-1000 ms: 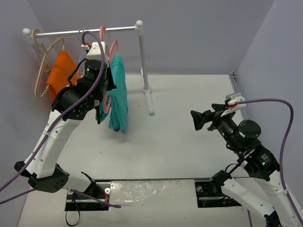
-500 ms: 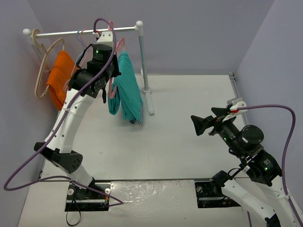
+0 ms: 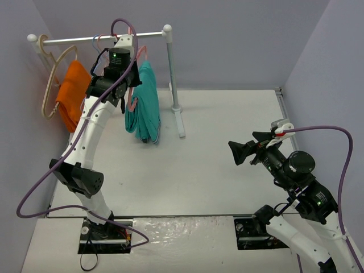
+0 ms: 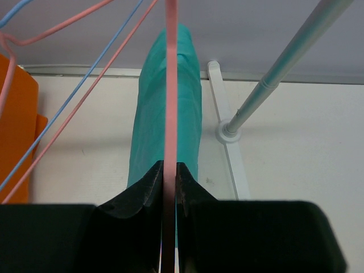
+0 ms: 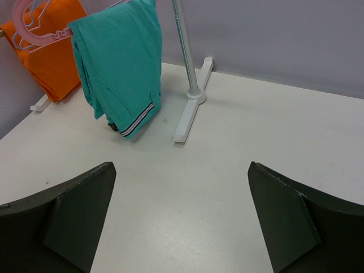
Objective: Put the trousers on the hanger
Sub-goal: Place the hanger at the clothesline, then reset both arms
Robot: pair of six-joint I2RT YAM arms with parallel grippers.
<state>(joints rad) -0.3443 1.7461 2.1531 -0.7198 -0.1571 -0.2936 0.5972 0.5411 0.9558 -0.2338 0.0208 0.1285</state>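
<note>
The teal trousers point(image 3: 145, 105) hang folded over the salmon-pink hanger point(image 3: 132, 104), just below the rack rail. My left gripper point(image 3: 126, 91) is raised beside the rail and is shut on the hanger. In the left wrist view the pink hanger bar point(image 4: 169, 85) runs between the closed jaws of the left gripper point(image 4: 169, 176), with the trousers point(image 4: 149, 125) draped below. My right gripper point(image 3: 242, 152) is open and empty, raised over the table at the right. Its wrist view, past the open right gripper point(image 5: 179, 170), shows the trousers point(image 5: 122, 68) with the striped band at the bottom and the hanger point(image 5: 40, 35).
A white clothes rack stands at the back left, with a rail point(image 3: 79, 38), a post point(image 3: 172, 68) and a foot point(image 3: 180, 119). An orange cloth point(image 3: 71, 94) hangs on a thick beige hanger point(image 3: 52, 74). Thin pale blue and pink hangers point(image 4: 74, 96) hang on the rail.
My left arm has moved the hanger with the trousers down and across to the rail. The trousers swung right, then back left. The right arm barely moved.
</note>
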